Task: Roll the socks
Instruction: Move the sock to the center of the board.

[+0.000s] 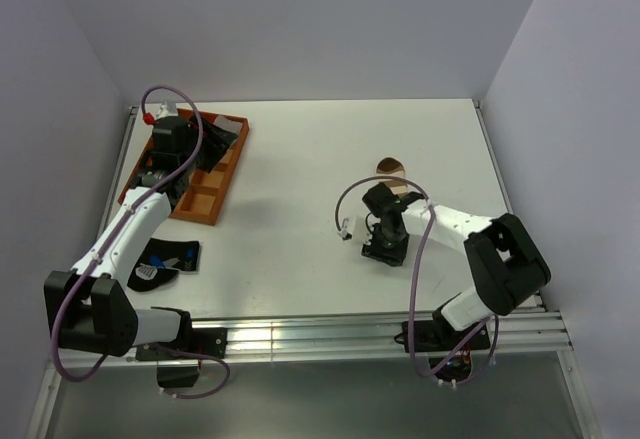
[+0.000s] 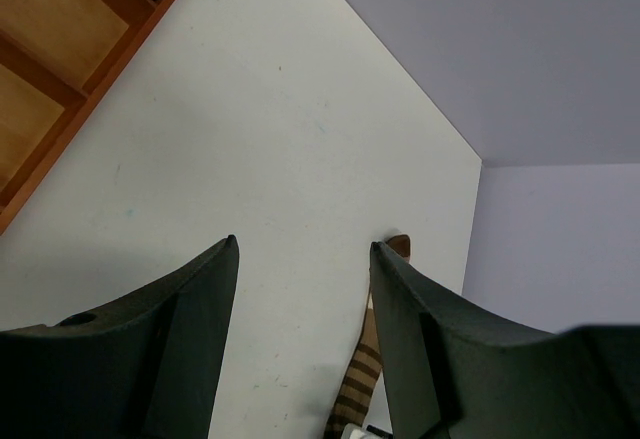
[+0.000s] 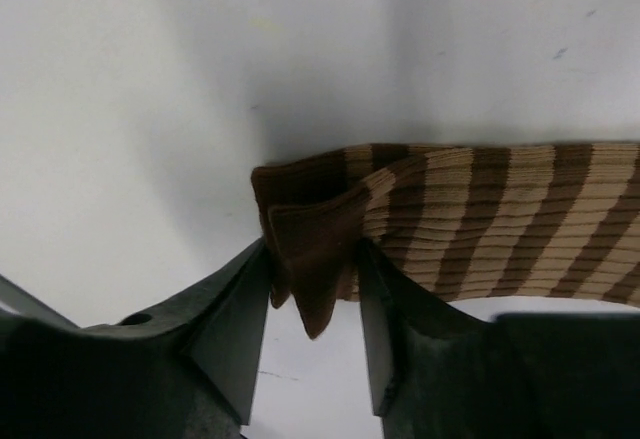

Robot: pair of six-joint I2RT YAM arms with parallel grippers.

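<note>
Pinching brown-and-tan sock cuff | right fingers | overhead: sock mostly hidden

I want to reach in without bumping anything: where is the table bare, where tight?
Barest: the middle of the table, between the orange tray and the striped sock, plus the far strip behind the sock. Tight: the left edge, with tray, left gripper and a black item, and around the right gripper at the sock.

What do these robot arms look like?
The left arm and right arm are white tubes joined by chunky black joints, each with a looping purplish cable. The left claw and right claw each have two dark, wedge-shaped fingers.
</note>
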